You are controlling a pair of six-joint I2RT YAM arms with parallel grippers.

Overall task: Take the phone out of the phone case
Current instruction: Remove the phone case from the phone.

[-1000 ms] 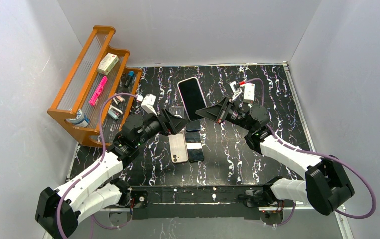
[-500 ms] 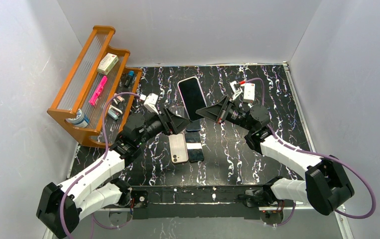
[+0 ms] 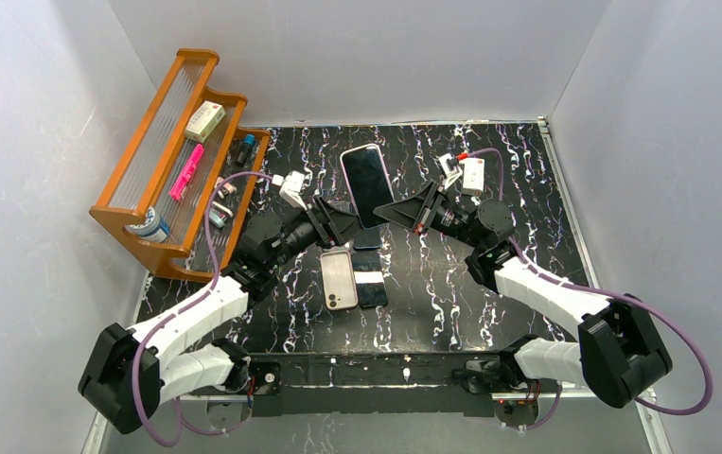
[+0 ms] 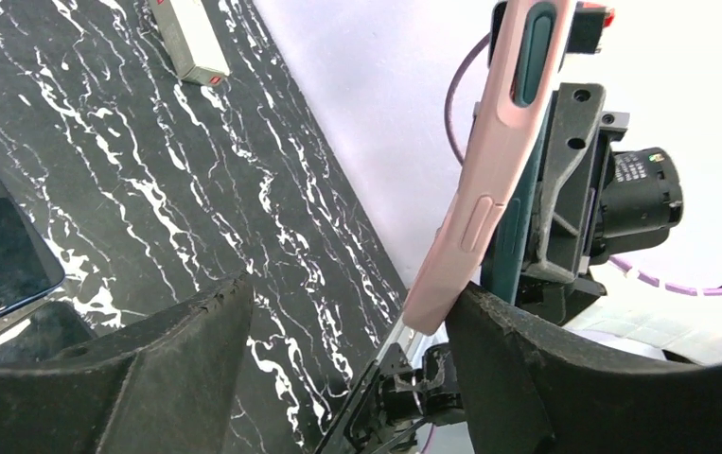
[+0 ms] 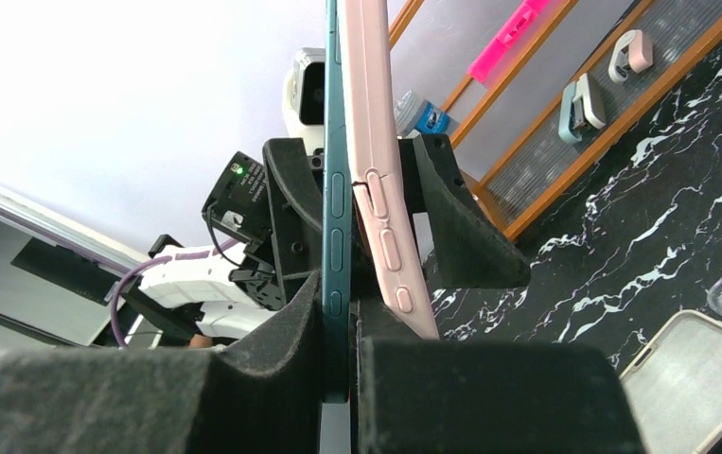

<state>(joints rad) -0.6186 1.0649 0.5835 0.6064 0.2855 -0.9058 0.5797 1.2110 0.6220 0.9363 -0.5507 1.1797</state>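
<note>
Right gripper [image 3: 390,210] jaws pinching phone [image 5: 336,189], upright, right of wooden rack [image 3: 201,57]. Left gripper [image 3: 343,225] jaws spread astride pink case [image 4: 489,180]. Recommend: clamp case lip only, peel steadily, avoid twisting phone.

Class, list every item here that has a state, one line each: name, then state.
phone, held in the air, one end freed from its case
pink case, peeled away at one end, still on at the other
right hand, shut on phone
left hand, open, fingers either side of pink case
</note>
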